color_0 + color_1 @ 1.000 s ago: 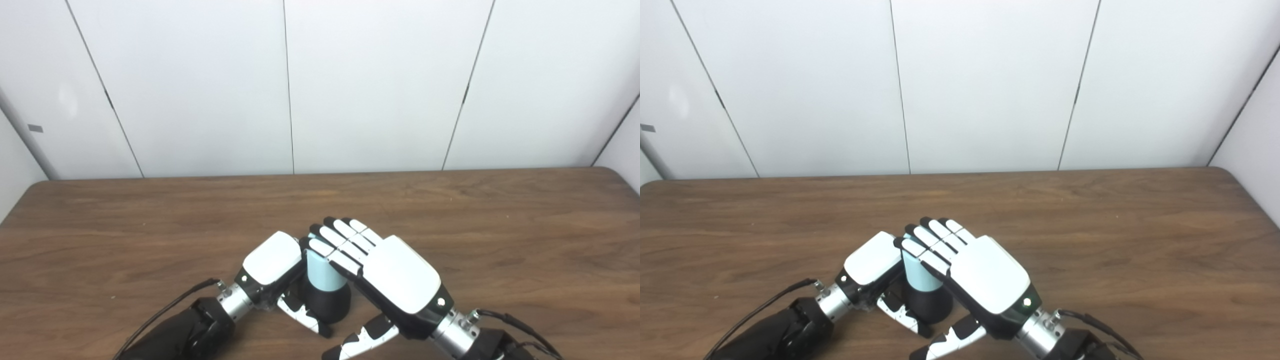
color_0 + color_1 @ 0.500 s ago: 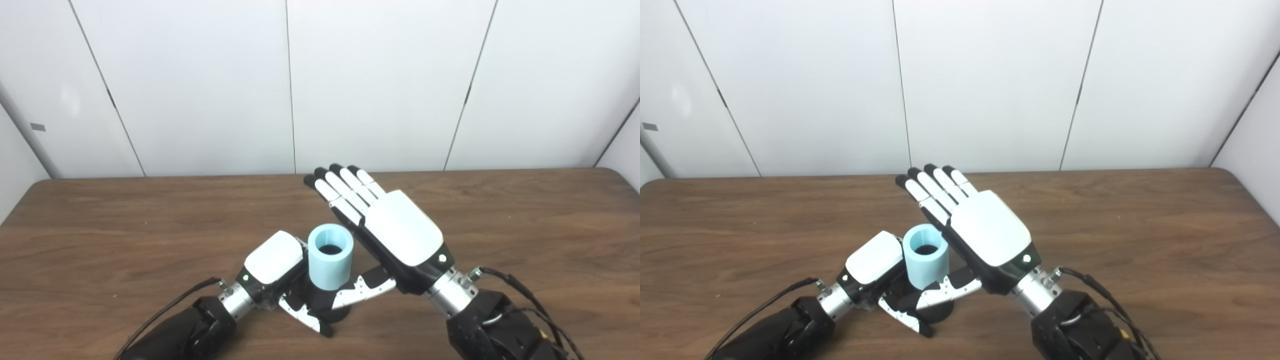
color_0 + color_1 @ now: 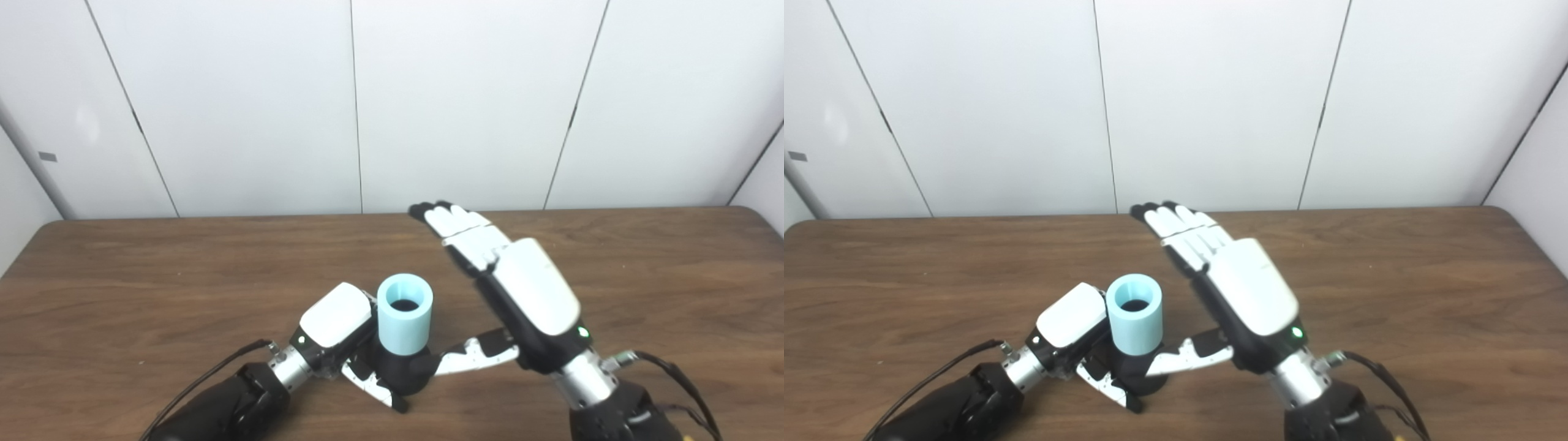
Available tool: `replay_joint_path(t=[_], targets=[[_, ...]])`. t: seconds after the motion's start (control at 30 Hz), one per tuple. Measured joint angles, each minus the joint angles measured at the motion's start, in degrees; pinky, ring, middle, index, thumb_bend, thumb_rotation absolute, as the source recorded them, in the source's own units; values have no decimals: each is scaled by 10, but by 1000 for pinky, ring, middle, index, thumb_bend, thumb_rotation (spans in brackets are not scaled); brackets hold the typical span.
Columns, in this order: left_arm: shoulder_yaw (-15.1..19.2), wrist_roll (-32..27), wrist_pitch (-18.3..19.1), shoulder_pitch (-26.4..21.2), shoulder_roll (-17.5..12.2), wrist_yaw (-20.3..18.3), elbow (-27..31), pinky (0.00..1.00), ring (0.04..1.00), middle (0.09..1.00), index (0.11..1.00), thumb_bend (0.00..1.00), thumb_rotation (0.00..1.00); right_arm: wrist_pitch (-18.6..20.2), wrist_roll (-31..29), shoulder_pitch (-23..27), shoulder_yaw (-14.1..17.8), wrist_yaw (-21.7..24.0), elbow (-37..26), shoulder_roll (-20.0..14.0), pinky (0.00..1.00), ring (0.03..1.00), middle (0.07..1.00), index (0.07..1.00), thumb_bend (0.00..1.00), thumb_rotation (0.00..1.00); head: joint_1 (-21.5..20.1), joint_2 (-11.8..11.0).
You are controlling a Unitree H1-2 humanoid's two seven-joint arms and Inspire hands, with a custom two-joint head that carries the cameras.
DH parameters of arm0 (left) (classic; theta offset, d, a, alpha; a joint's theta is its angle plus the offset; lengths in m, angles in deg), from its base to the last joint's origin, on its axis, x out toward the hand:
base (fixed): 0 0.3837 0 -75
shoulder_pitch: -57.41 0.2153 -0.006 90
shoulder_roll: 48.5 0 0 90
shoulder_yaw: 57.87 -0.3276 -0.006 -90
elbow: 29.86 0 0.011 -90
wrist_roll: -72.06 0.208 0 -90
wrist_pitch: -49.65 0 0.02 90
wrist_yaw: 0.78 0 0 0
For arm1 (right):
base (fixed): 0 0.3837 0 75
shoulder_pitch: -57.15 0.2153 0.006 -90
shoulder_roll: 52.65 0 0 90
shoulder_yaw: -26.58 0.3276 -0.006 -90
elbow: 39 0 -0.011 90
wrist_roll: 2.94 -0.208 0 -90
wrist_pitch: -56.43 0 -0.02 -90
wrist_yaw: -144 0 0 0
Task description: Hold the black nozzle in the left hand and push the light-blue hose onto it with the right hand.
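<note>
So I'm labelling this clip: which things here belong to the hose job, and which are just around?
Part of the job:
- black nozzle, gripped by the left hand
- light-blue hose, standing upright on the nozzle
- right hand, open beside the hose

Just around:
- wooden table
- white wall panels

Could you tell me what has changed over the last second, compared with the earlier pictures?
The right hand, which lay pressed flat on top of the light-blue hose, has lifted off and swung away to the right, fingers spread, uncovering the hose's open top. The left hand still grips the black nozzle on the table, and the hose stays upright on it.
</note>
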Motion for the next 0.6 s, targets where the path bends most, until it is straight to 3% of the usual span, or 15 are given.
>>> replay_joint_path(t=[0.1,0.23,0.4,0.5,0.53,0.6], targets=[[2,1,0,0,2,-2,-1,180,242,459,493,521,0,4,-82,-36,27,-34,34,34,568,705,744,711,232,236,0,0],[6,5,0,0,4,-2,-2,171,233,472,485,523,0,27,-186,-82,58,-38,70,57,546,652,703,681,272,40,1,3],[9,8,0,1,4,-2,-2,164,223,472,484,523,0,28,-236,-114,76,-44,117,61,559,647,686,670,276,26,-1,3],[11,10,0,2,4,-1,-2,169,233,473,484,523,0,28,-249,-112,80,-51,130,61,561,654,690,671,271,14,1,5],[11,10,0,2,4,-1,-2,185,254,431,508,517,0,28,-252,-111,80,-53,132,62,563,655,690,671,274,28,1,5],[11,11,0,2,4,-1,-2,183,249,462,490,521,0,28,-253,-110,80,-55,134,61,554,647,683,668,276,27,3,4]])
